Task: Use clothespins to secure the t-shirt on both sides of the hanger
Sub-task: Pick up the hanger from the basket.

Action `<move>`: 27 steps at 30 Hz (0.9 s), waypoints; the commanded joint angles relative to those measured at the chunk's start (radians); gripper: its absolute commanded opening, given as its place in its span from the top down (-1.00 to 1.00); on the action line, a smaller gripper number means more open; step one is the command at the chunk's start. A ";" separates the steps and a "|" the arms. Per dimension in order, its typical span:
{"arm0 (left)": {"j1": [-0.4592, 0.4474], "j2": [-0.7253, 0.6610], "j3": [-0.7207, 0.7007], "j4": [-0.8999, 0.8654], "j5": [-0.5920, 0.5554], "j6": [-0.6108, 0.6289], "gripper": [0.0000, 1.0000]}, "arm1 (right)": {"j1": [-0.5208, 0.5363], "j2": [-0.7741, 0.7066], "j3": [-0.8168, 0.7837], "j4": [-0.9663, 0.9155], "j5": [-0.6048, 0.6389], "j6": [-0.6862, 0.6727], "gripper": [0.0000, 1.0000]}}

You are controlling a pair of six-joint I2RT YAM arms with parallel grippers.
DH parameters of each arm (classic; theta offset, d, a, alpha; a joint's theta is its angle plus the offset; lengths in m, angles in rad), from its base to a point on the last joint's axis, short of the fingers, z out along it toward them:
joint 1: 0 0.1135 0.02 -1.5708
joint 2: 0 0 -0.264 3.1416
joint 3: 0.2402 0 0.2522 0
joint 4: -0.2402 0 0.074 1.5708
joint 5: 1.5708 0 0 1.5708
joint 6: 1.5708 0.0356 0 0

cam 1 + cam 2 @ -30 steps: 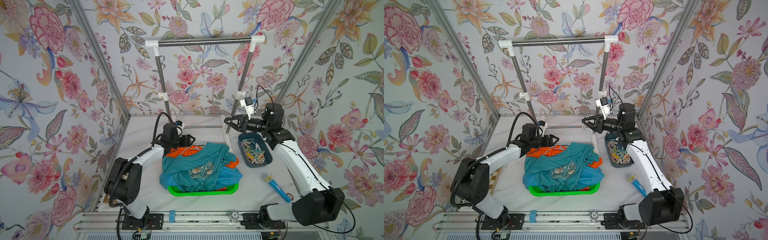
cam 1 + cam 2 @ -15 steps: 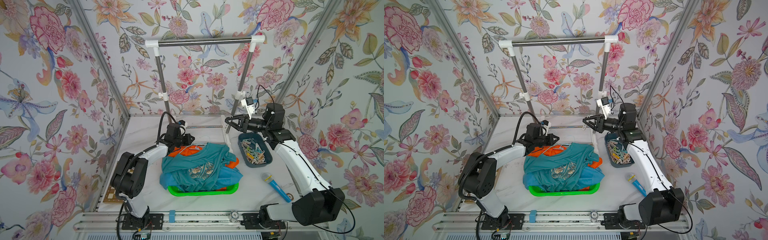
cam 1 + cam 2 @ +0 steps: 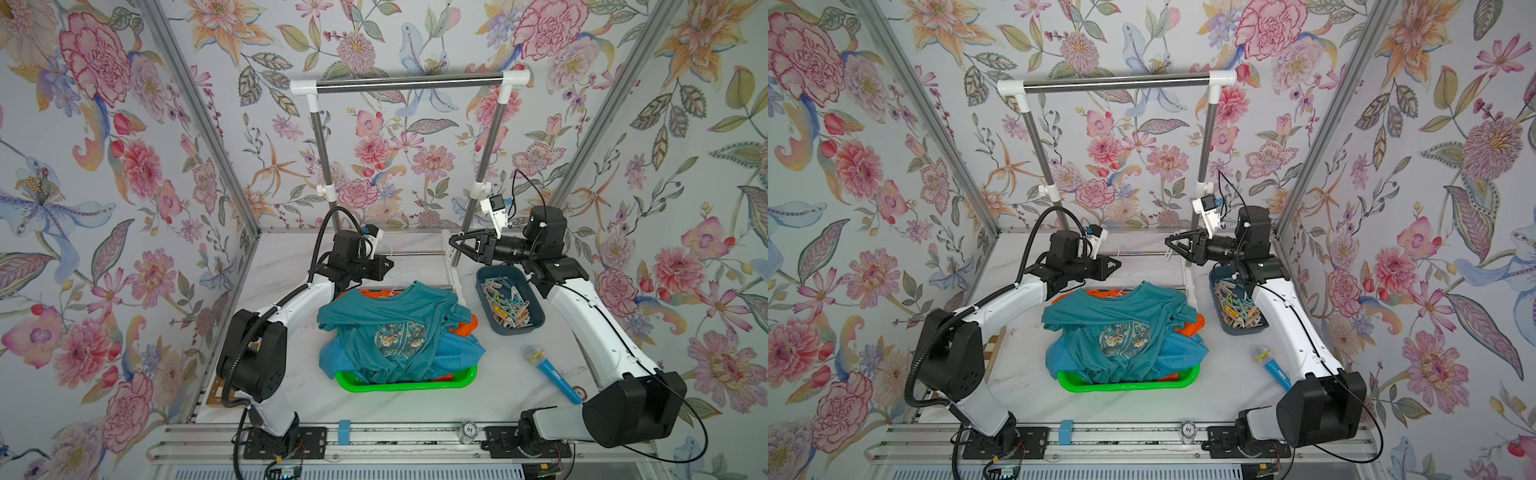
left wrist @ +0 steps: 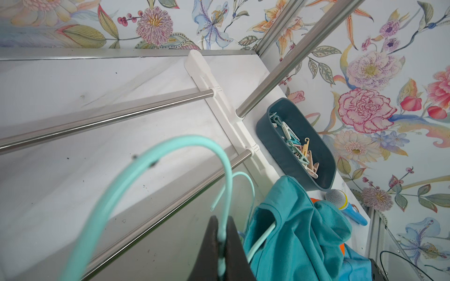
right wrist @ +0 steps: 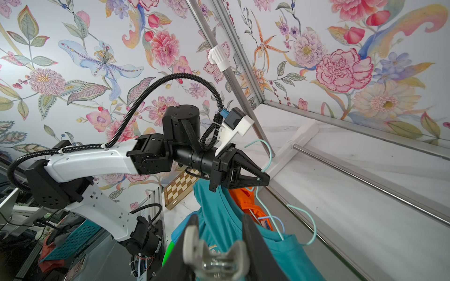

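the white marble table (image 3: 415,405) is seen bearing a green basket (image 3: 399,387), a dark blue bin (image 3: 515,331), a toy microphone (image 3: 548,372).

— Where's the t-shirt?
— I see the teal t-shirt (image 3: 395,328), embroidered front up, crumpled over the green basket (image 3: 405,386).
— And the hanger?
— The thin mint hanger (image 4: 229,194) runs into the collar, and my left gripper (image 4: 222,219) pinches its hook.
— Clothespins?
— Pastel clothespins (image 3: 509,305) lie heaped in the dark blue bin (image 3: 517,331). One pale grey clothespin (image 5: 214,258) is clamped in my right gripper (image 5: 219,219).
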 commanded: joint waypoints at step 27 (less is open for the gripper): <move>0.036 -0.315 0.404 -0.047 0.103 0.101 1.00 | 0.043 0.036 0.352 -0.095 -0.021 -0.009 0.37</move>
